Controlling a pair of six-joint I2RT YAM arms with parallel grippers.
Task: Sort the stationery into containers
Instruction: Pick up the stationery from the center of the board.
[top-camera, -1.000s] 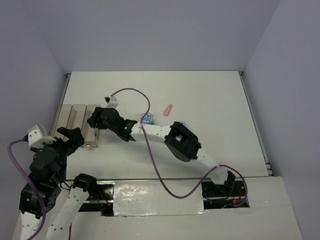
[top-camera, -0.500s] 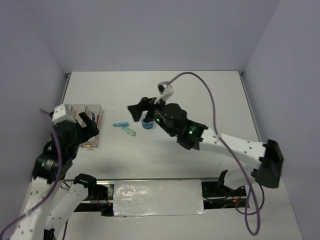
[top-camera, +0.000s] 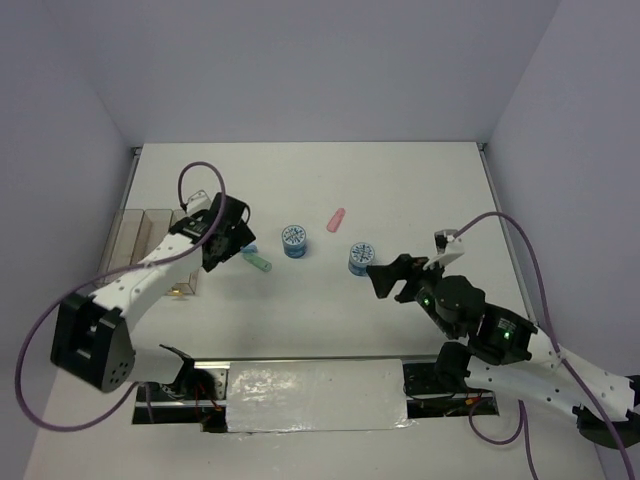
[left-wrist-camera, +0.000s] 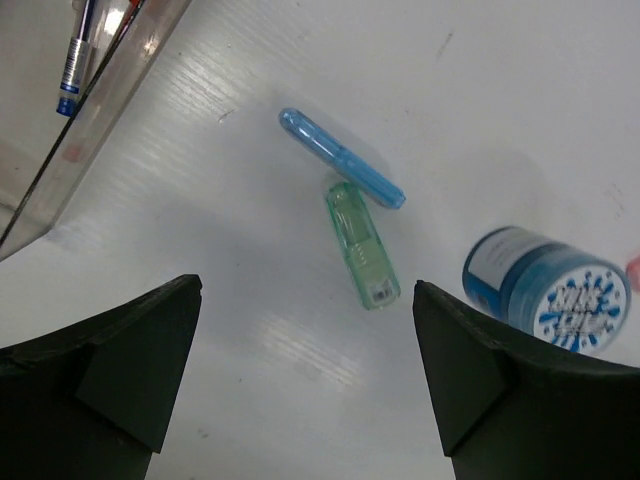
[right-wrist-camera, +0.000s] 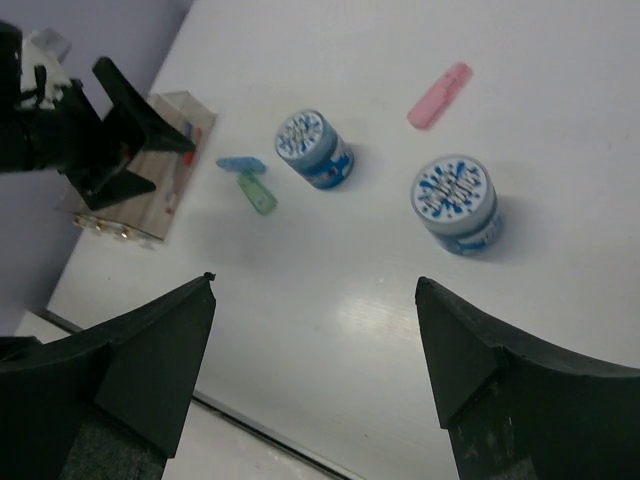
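Top: right end effector (top-camera: 395, 277) has pulled back from the left tub (top-camera: 294, 240) to the near right, jaws wide and empty. Left end effector (top-camera: 238, 238) has moved off the bins (top-camera: 135, 235).
Left wrist: jaws fully open, empty, over the green bar (left-wrist-camera: 362, 245), which lies just beside the blue bar (left-wrist-camera: 340, 158).
Right wrist: jaws open, nothing held. Right tub (right-wrist-camera: 458, 203) and pink bar (right-wrist-camera: 440, 95) lie on the surface (right-wrist-camera: 400, 330).

Two round blue tubs: a left tub (top-camera: 294, 240) and a right tub (top-camera: 362, 257). One pink bar (top-camera: 336, 219). One light-blue bar (left-wrist-camera: 340, 157). One green bar (left-wrist-camera: 362, 245). One blue pen (left-wrist-camera: 72, 62). One red pen (left-wrist-camera: 128, 15). One row of clear bins (top-camera: 140, 235), number of bins hard to tell.
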